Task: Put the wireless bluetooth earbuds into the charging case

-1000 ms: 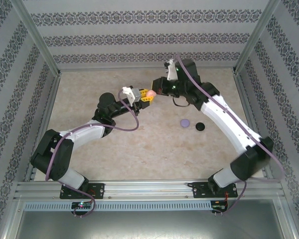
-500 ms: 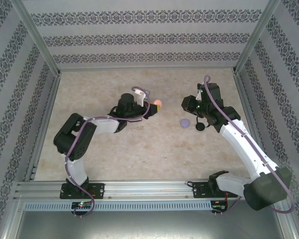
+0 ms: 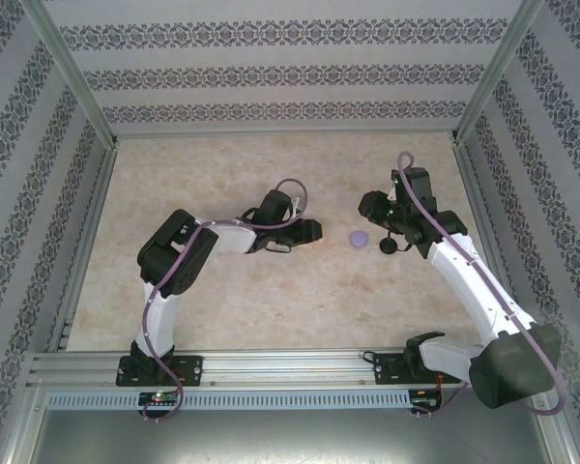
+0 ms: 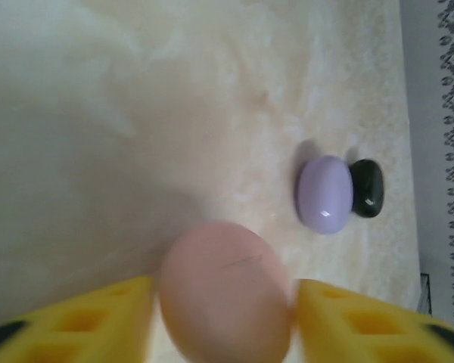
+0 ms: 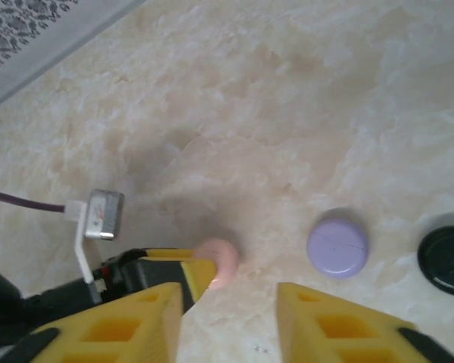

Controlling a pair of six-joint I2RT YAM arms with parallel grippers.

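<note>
Pink egg-shaped plastic charging case (image 4: pixel 223 291) sits on the beige marbled table (image 5: pixel 287 113) between the left gripper's (image 4: pixel 225 302) yellow fingers (image 4: pixel 98 318); can't tell if they're pinching it. Right gripper (image 5: pixel 231 302) hovers spread, empty, near the round lilac case (image 5: pixel 337 246) and glossy black case (image 5: pixel 446 261).

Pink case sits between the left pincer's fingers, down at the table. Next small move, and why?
Probably draw the left pincer straight back off the pink case. The case seems to rest on the table with the jaws close at each side; I cannot tell whether they grip it. Backing out along the jaws should avoid nudging it toward the purple case.
</note>
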